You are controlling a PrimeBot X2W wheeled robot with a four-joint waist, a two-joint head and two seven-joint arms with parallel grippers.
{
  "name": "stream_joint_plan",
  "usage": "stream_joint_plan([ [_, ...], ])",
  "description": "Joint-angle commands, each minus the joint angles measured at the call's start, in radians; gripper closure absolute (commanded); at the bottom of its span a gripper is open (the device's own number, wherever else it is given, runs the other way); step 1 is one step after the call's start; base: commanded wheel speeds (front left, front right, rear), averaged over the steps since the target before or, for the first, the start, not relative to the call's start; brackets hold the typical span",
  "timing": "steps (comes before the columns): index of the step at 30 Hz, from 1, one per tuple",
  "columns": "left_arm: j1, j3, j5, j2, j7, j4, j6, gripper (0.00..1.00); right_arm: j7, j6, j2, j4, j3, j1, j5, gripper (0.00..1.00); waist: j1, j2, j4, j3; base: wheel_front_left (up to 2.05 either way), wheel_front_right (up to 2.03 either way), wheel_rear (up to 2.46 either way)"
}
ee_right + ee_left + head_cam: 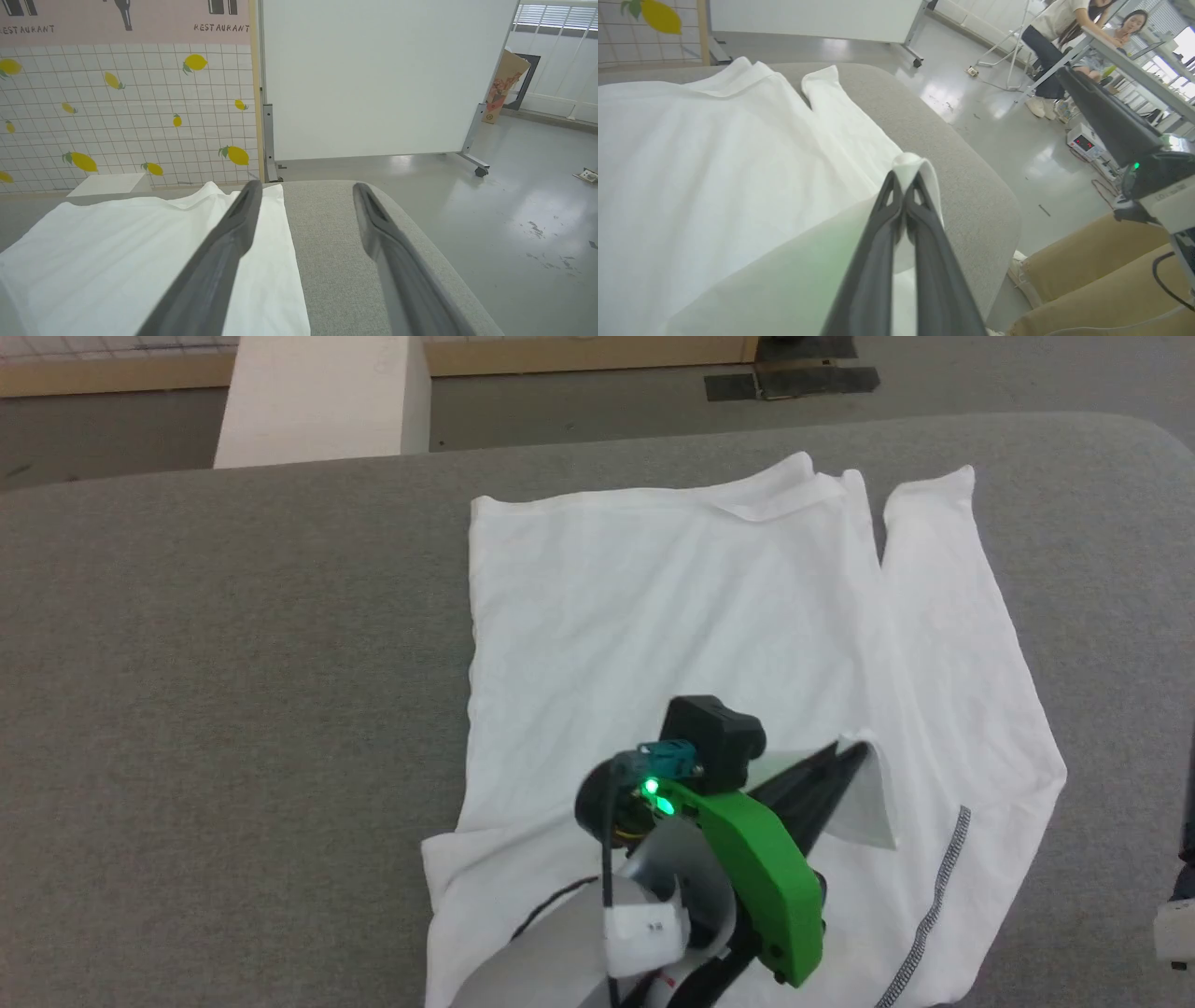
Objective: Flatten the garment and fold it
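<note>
The white T-shirt (681, 616) lies spread on the grey table (233, 663), with grey zigzag stitching (938, 896) along its near right hem. My left gripper (854, 756) is shut on a lifted fold of the shirt's fabric near its right side; in the left wrist view the fingers (903, 186) pinch a white edge (920, 168) that curls over their tips. My right gripper (306, 191) stands open above the table's right end, beside the shirt's edge (271, 261), holding nothing. The brownish logo is hidden.
The table's rounded right edge (994, 196) drops to a shiny floor. People sit at a desk (1134, 70) to the right. A white board on wheels (373, 79) and a white box (317, 401) stand beyond the table. Legs in tan trousers are below right.
</note>
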Motion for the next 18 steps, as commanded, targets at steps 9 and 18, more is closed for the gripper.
stream_joint_plan([
  [9,-0.144,-0.285,-0.192,-0.006,-0.128,0.243,0.05,1.0,-0.029,-0.002,0.001,0.05,0.039,-0.057,0.014,0.0,0.0001,-0.0001,-0.102,0.077,0.0,0.0,0.0],
  [18,-0.225,-0.408,-0.299,-0.006,-0.243,0.419,0.07,0.0,-0.037,-0.002,0.0,0.095,0.069,-0.077,0.005,0.0,0.0001,-0.0001,-0.098,0.066,0.0,0.0,0.0],
])
